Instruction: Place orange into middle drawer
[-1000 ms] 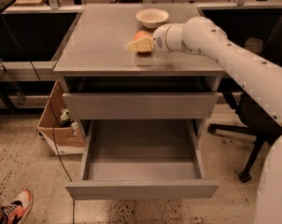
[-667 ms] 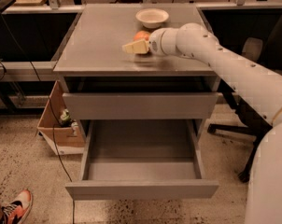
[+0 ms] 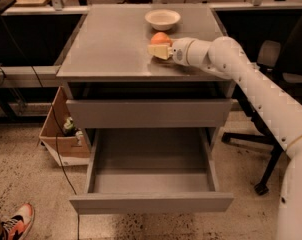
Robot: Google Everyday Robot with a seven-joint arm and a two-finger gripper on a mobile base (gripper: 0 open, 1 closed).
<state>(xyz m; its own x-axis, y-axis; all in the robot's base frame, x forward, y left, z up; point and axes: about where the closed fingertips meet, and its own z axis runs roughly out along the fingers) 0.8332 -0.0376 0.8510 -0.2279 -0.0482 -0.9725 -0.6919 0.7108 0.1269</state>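
Observation:
The orange [image 3: 160,36] sits on the grey cabinet top [image 3: 111,44], just in front of the cream-white bowl [image 3: 162,19]. My gripper [image 3: 158,51] reaches in from the right, low over the top. Its tip is right against the near side of the orange and hides the fruit's lower part. I cannot tell whether it grips the orange. The middle drawer [image 3: 151,202] is pulled far out below, and nothing shows inside it. The drawer above it [image 3: 150,113] is closed.
My white arm [image 3: 251,84] crosses the cabinet's right front corner. A cardboard box [image 3: 61,139] stands on the floor at the left, with cables beside it. An office chair [image 3: 281,84] is on the right. A shoe [image 3: 16,221] shows at the bottom left.
My gripper has shifted a little to the right and toward the front along the cabinet top, staying at the orange. The drawers and the bowl have not moved.

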